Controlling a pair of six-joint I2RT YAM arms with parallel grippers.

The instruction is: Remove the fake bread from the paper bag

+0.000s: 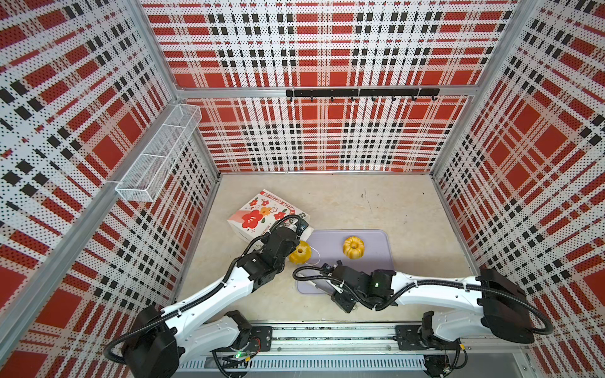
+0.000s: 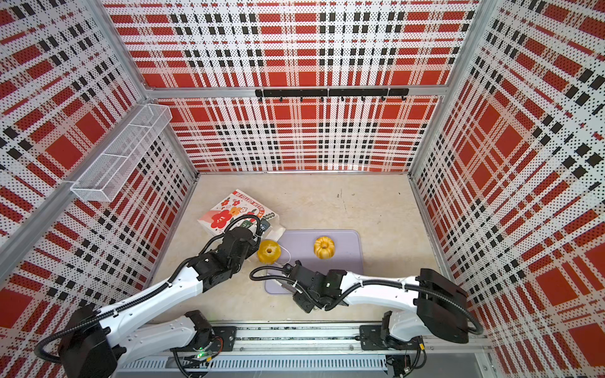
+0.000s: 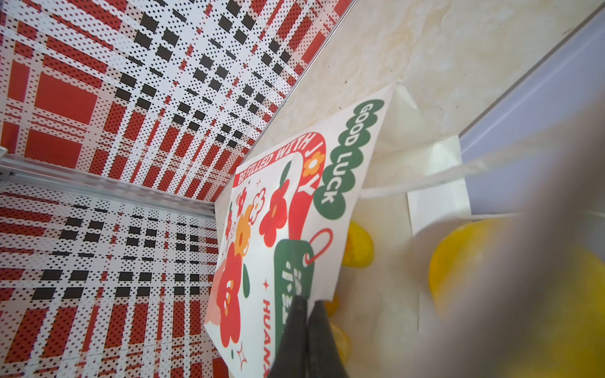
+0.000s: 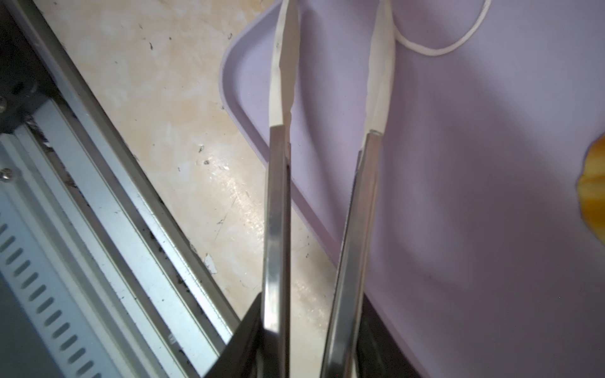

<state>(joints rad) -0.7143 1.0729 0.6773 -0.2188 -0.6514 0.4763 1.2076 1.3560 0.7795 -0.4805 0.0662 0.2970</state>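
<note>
Left wrist view, print first: on paper bag [image 3: 288, 229], red arched banner "BE FILLED WITH JOY", green bubble shape "GOOD LUCK", red letters "HUAN" cut by frame edge, green tag with white characters too blurred to read. Red and orange flower prints on matte white paper. At bag mouth, left gripper [image 3: 307, 301]: black fingers [image 3: 291, 337] pressed together, clamped on printed panel's edge. Inside mouth, glossy yellow fake bread [image 3: 358, 247], rounded lumps, partly hidden; cannot tell how many.

In both top views: bag on its side at 10 o'clock of lavender tray [image 1: 376, 242], mouth toward tray. Tray flat, smooth, rounded corners, low raised rim. On tray toward 12 o'clock of centre, fluted ring bun [image 1: 353, 247], golden, glossy, ribbed. At tray's 9 o'clock edge, second ring bun [image 1: 299, 252], smoother, centre hole up, just beside left wrist; on rim or off, cannot tell.

Right wrist view: right gripper [image 4: 335, 13] over tray's 7 o'clock corner, long brushed-metal fingers with white tips [image 4: 283, 65], jaws apart, narrow gap, nothing between. Thin white cord handle [image 4: 435, 52] looped on tray. Beige, marbled, scuffed tabletop [image 4: 163, 98]. In a top view, white wire-mesh basket [image 1: 160, 153] at 9 o'clock, black hook rail [image 1: 361, 93] at 12 o'clock.
</note>
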